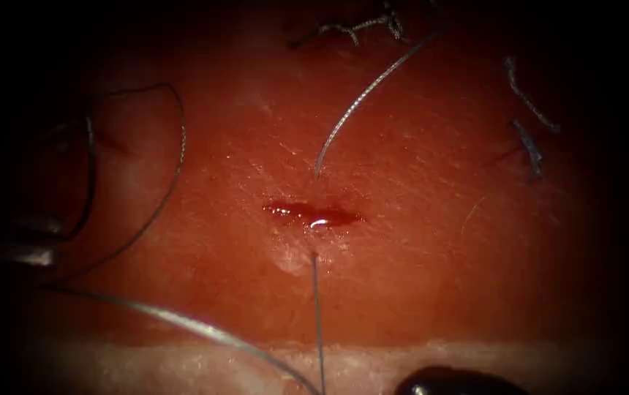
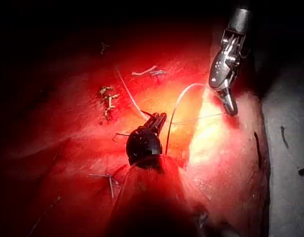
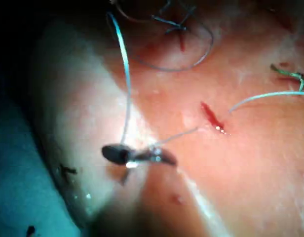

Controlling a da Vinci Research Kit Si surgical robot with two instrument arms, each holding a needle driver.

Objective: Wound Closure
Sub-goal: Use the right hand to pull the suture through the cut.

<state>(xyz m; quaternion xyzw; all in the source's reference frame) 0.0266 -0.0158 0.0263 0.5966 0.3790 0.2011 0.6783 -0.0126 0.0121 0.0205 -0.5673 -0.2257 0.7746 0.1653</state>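
The short cut (image 1: 313,214) lies mid-tissue with red fluid (image 1: 285,210) glistening in it; it also appears in the right wrist view (image 3: 211,118). One strand of thread (image 1: 362,99) leaves the tissue just above the cut and runs up to the right. A second strand (image 1: 317,314) drops from below the cut to the near edge. My right tool (image 3: 137,155) is shut on this thread at the tissue's pale near edge, where it is a dark shape (image 1: 461,380) in the endoscope view. My left tool (image 1: 29,249) sits far left of the cut, beside a thin thread loop (image 1: 175,146).
Cut ends of thread (image 1: 362,25) and older stitches (image 1: 530,150) lie at the back and right of the tissue. A thicker strand (image 1: 190,324) sweeps from the left along the near edge. In the left wrist view the right tool (image 2: 230,106) hangs over the tissue's edge.
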